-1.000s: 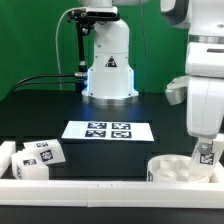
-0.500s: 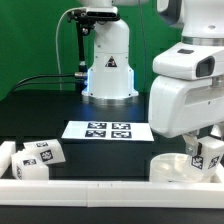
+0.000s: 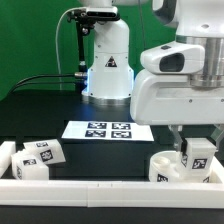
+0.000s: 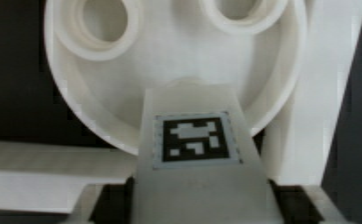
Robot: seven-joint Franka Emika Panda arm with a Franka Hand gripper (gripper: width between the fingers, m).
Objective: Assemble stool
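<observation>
My gripper is shut on a stubby white stool leg with a black-and-white tag. It holds the leg in a hole of the round white seat, which lies at the exterior view's lower right. In the wrist view the tagged leg runs out from between the dark fingers toward the seat, whose round holes show beyond it. Two more tagged legs lie at the exterior view's lower left.
The marker board lies flat in the middle of the black table. A long white frame rail runs along the front edge. The robot base stands behind, before a green backdrop.
The arm has swung toward the exterior view's left and now fills more of the picture. The held leg has shifted slightly left and stays in the seat.
</observation>
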